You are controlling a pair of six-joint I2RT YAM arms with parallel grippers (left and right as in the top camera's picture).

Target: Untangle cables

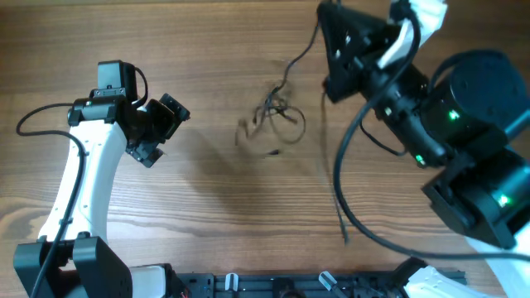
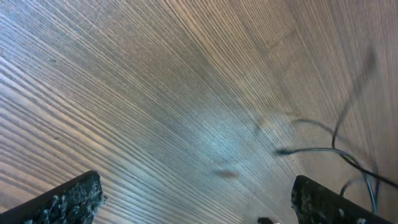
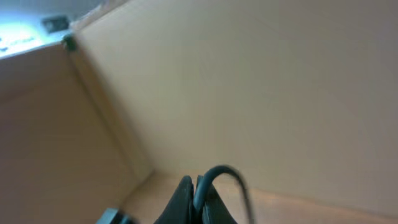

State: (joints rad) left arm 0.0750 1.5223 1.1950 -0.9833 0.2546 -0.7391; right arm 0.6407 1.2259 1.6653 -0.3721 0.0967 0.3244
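The cables (image 1: 278, 116) hang as a small knot of thin black cords above the wooden table, mid-table toward the far side. One strand (image 1: 302, 56) rises from the knot up to my right gripper (image 1: 323, 15) at the top edge. In the right wrist view that gripper (image 3: 198, 186) is shut on a black cable (image 3: 214, 171) that arcs out of its tips. My left gripper (image 1: 157, 128) hovers open well left of the knot. Its two fingertips (image 2: 68, 199) stand wide apart with bare wood between them, and cable strands (image 2: 336, 149) show at the right.
A thicker black arm cable (image 1: 338, 178) hangs from the right arm across the table's right half. The right arm's body (image 1: 464, 141) fills the right side. A cardboard-coloured wall (image 3: 249, 81) fills the right wrist view. A dark rail (image 1: 315, 285) runs along the near edge.
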